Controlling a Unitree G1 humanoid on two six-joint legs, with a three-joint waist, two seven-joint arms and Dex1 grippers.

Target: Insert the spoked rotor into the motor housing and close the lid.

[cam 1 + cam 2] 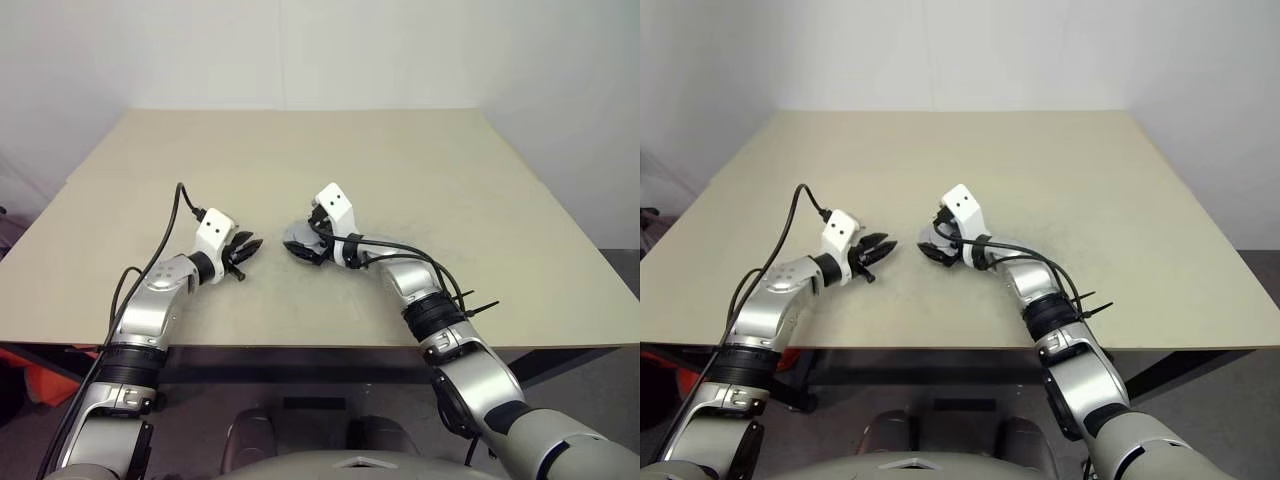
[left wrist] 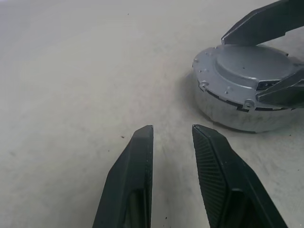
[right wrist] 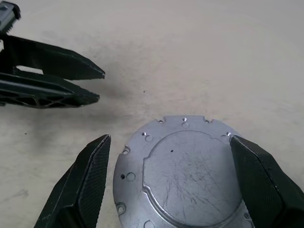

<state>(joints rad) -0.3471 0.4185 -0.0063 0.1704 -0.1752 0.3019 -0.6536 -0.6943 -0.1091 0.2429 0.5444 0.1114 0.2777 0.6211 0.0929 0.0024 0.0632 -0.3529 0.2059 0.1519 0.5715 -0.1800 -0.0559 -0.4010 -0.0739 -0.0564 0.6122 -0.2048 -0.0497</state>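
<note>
Honestly this looks nearly done: the lid (image 3: 183, 175) sits on the motor housing (image 2: 237, 114) on the counter (image 1: 420, 160), so the rotor is presumably inside. The right gripper (image 3: 183, 183) straddles it, spread wide. The left gripper (image 2: 172, 142) hovers nearby, narrow and empty.

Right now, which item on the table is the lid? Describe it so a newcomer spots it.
On the beige table, look between the two arms near the front edge. The lid is the grey notched disc capping the motor housing, straddled by the right end effector, beside the left end effector.
</note>
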